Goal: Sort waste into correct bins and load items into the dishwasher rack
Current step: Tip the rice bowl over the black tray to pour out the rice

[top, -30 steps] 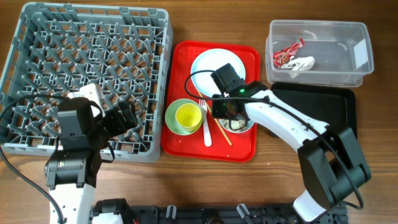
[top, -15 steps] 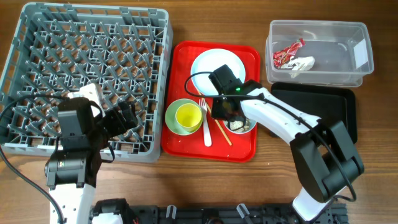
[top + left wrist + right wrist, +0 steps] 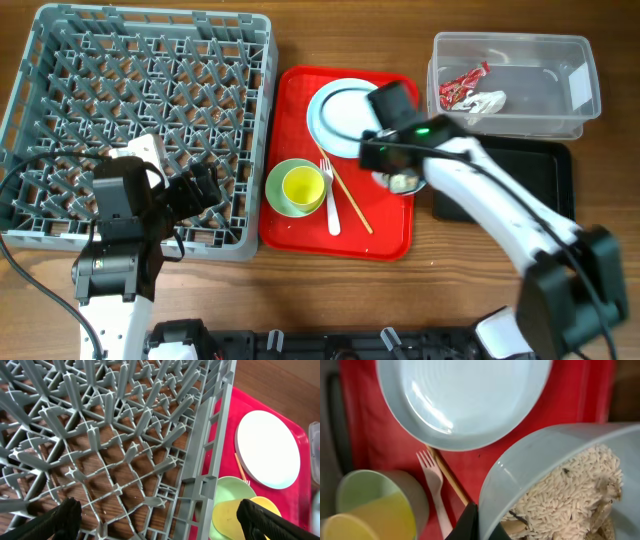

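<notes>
My right gripper [image 3: 388, 163] is shut on the rim of the light blue bowl [image 3: 404, 181], which holds rice scraps [image 3: 570, 490] and hangs over the red tray's right edge beside the black tray [image 3: 525, 185]. The grip shows in the right wrist view [image 3: 480, 522] on the bowl [image 3: 535, 460]. The white plate [image 3: 340, 112], the pale green bowl [image 3: 278, 193] with the yellow cup [image 3: 303, 186] in it, the fork [image 3: 329, 197] and the chopsticks [image 3: 351, 201] lie on the red tray. The wrapper [image 3: 462, 86] and napkin [image 3: 487, 101] lie in the clear tub [image 3: 575, 60]. My left gripper [image 3: 203, 190] is open over the grey rack [image 3: 140, 90].
The red serving tray [image 3: 300, 235] sits between the rack and the two bins. In the left wrist view my open fingers [image 3: 162, 522] straddle the rack's right wall [image 3: 210, 460], with the plate [image 3: 267, 450] and green bowl [image 3: 235, 487] beyond it.
My right gripper has lifted the blue bowl with the rice and carried it slightly right, from the tray's right side to its right edge. The left arm has not moved.
</notes>
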